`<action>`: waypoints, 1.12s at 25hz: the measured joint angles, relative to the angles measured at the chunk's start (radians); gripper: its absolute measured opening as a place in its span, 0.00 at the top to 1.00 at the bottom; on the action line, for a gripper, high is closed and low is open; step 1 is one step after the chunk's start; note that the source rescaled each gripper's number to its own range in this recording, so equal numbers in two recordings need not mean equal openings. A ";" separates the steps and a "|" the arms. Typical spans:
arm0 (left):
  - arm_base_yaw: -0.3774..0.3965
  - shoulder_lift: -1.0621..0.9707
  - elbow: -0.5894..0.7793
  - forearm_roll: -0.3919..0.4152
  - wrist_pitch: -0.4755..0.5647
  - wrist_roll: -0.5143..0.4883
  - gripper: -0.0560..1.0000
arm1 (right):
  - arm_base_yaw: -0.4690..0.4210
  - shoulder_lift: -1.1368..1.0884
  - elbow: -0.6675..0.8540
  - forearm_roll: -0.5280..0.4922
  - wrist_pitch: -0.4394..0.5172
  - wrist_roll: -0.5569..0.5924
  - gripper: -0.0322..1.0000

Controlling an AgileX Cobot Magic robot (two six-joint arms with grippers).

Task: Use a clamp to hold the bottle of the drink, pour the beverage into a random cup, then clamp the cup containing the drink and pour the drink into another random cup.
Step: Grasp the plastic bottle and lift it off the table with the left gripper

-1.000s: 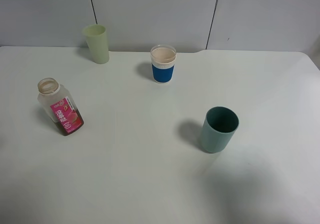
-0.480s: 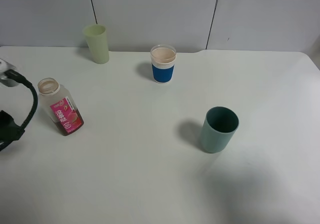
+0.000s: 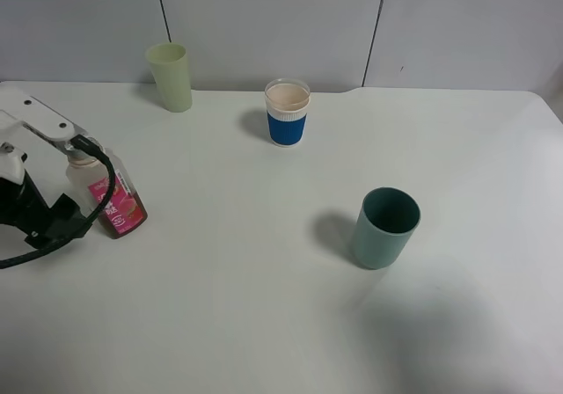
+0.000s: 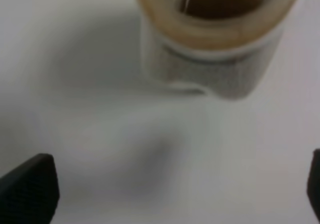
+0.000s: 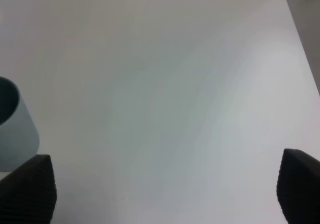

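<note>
The drink bottle (image 3: 123, 206) with a pink label stands uncapped at the table's left. My left arm has reached in from the left edge, and its gripper (image 3: 77, 158) is over the bottle's neck, hiding the mouth. In the left wrist view the bottle's open mouth (image 4: 210, 39) is blurred and close, and the left gripper (image 4: 165, 194) is open and empty, fingertips wide apart. A teal cup (image 3: 384, 229) stands right of centre and also shows in the right wrist view (image 5: 12, 129). My right gripper (image 5: 165, 191) is open and empty, and is out of the high view.
A white cup with a blue band (image 3: 287, 113) stands at the back centre. A pale green cup (image 3: 171, 76) stands at the back left by the wall. The white table (image 3: 264, 306) ends at the grey wall panels behind.
My left arm has come in from the left edge and moved right to the bottle, now covering its mouth. The bottle and cups have not moved.
</note>
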 joint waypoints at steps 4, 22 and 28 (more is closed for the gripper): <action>0.000 0.000 0.074 -0.017 -0.133 -0.004 0.00 | 0.000 0.000 0.000 0.000 0.000 0.000 0.35; 0.000 0.011 0.304 -0.018 -0.705 -0.191 0.00 | 0.000 0.000 0.000 0.000 0.000 0.000 0.35; 0.000 0.078 0.324 0.023 -0.786 -0.216 0.01 | 0.000 0.000 0.000 0.000 0.000 0.000 0.35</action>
